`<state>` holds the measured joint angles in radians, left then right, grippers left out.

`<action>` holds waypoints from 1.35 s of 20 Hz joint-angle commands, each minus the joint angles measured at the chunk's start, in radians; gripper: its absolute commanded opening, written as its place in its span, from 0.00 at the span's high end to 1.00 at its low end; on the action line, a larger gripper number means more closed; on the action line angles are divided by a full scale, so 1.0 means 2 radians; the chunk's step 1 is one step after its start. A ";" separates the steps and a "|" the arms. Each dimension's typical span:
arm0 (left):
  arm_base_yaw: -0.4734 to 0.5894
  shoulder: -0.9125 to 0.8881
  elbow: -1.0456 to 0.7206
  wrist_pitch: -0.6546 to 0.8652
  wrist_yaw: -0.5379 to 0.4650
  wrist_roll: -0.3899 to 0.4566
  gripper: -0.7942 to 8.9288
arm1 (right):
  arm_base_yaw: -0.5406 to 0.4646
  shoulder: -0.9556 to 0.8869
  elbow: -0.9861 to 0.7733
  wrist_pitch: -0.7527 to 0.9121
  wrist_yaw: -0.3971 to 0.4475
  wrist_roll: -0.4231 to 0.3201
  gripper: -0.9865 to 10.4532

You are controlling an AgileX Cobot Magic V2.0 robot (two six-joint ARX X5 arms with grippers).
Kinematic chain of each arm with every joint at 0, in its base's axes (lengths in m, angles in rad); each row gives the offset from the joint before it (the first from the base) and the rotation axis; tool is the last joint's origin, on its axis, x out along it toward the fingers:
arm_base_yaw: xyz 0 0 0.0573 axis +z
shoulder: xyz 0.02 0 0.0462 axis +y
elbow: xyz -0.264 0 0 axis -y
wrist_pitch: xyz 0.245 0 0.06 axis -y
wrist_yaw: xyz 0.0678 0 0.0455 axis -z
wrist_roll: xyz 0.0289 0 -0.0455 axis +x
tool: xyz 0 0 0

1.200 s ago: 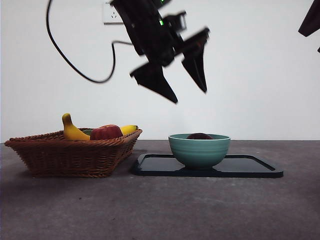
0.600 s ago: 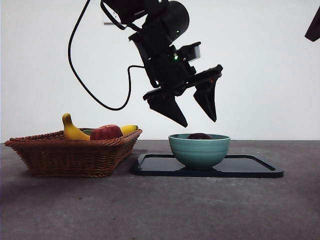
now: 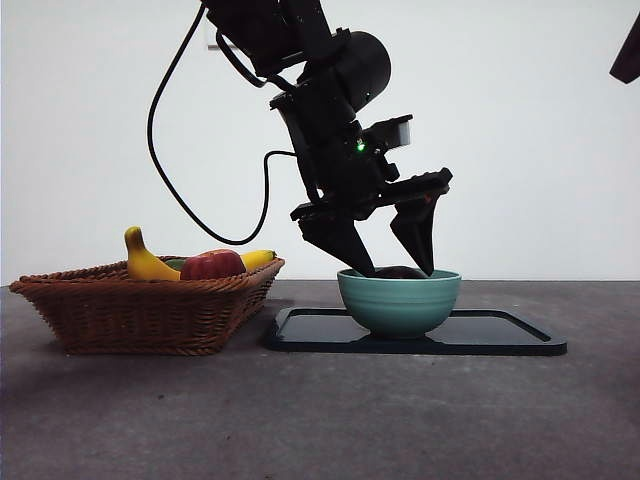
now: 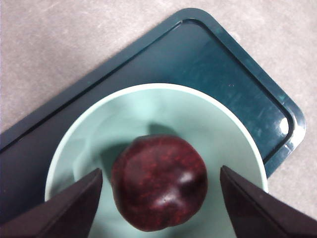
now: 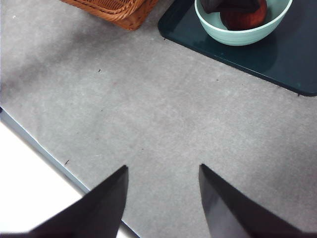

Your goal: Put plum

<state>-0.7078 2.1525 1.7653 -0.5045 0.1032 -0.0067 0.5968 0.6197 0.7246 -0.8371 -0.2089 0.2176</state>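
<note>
Front view: the left gripper [image 3: 390,268] hangs over the green bowl [image 3: 399,302], its two black jaws spread wide with their tips at rim level, one at each side of the bowl's opening. The plum [image 3: 399,272] shows only as a dark cap above the rim, between the two tips; contact cannot be told here. The bowl stands on a dark tray [image 3: 500,335]. Beside the tray, a wicker basket [image 3: 140,305] holds a banana [image 3: 145,262] and a red apple [image 3: 212,265]. The table [image 3: 320,420] is grey and matte; the wall behind is plain white. A black tip of the other arm shows at a top corner.

Left wrist view: the plum [image 4: 159,181] lies at the bottom of the bowl [image 4: 233,134], dark maroon and glossy. The jaws stand apart, one on each side of the fruit, a clear gap to each.

Right wrist view: the right gripper [image 5: 162,198] waits above bare grey table [image 5: 148,109], jaws parted, gripping nothing. The bowl [image 5: 242,34] and plum [image 5: 245,17] are well apart from it.
</note>
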 commanded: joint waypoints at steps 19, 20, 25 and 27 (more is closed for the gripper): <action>-0.010 0.014 0.015 -0.002 -0.001 0.011 0.70 | 0.005 0.003 0.003 0.003 0.000 0.005 0.72; -0.010 0.008 0.015 -0.002 -0.001 0.011 0.70 | 0.005 0.003 0.003 0.003 0.000 0.005 0.72; -0.008 -0.052 0.015 -0.018 -0.001 0.011 0.70 | 0.005 0.002 0.003 0.003 0.000 0.005 0.72; -0.007 -0.084 0.015 -0.036 -0.001 0.011 0.70 | 0.005 0.002 0.003 0.003 0.000 0.004 0.72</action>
<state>-0.7174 1.9831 1.7664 -0.5800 0.1028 0.0097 0.5976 0.6197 0.7246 -0.8368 -0.2089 0.2176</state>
